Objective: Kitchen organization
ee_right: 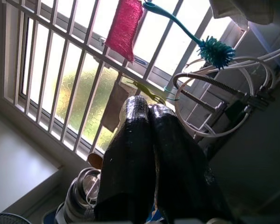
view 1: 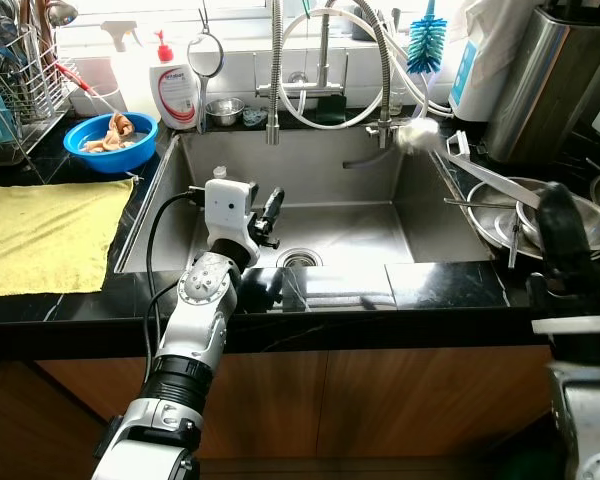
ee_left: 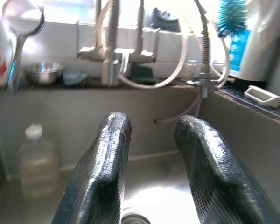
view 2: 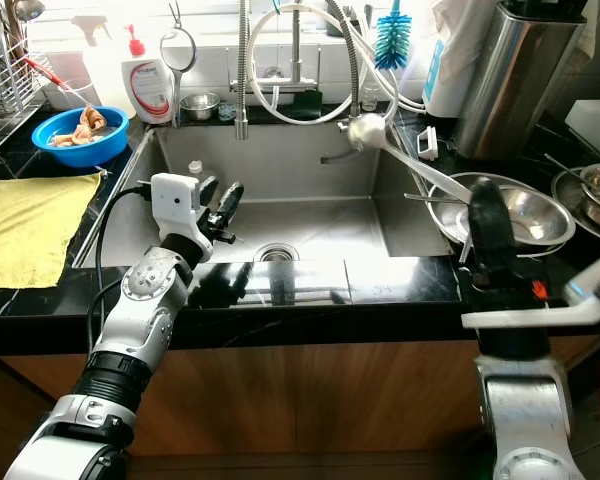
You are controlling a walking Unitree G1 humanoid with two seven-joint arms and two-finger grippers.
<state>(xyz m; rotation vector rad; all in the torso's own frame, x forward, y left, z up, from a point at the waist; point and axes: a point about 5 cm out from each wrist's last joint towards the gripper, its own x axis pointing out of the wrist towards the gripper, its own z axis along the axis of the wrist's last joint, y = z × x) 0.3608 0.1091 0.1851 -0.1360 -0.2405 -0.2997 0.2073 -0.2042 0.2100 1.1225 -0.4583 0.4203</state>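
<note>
Left eye view looks down on the steel sink (view 1: 320,180), the middle of this kitchen tidy-up, sunk in the black tabletop (view 1: 60,300). A small clear bottle (ee_left: 33,163) with a white cap stands upright on the sink floor near the far left corner. My left claw (view 1: 270,212) hangs over the basin just above the drain (view 1: 298,258), its two black fingers (ee_left: 102,172) parted by a moderate gap with nothing between them. My right claw (view 2: 486,222) is raised at the tabletop's right edge, pointing upward, its fingers closed on the handle of a ladle. Just behind it sits a metal bowl (view 2: 530,215), with the long-handled ladle (view 2: 405,155) held above it toward the tap (view 1: 325,70). Left of the sink lies a yellow cloth (view 1: 45,230), and behind that a blue bowl (view 1: 110,140), a soap bottle (view 1: 175,90) and a dish rack (view 1: 15,90). A teal bottle brush (view 1: 427,40) hangs by the window.
</note>
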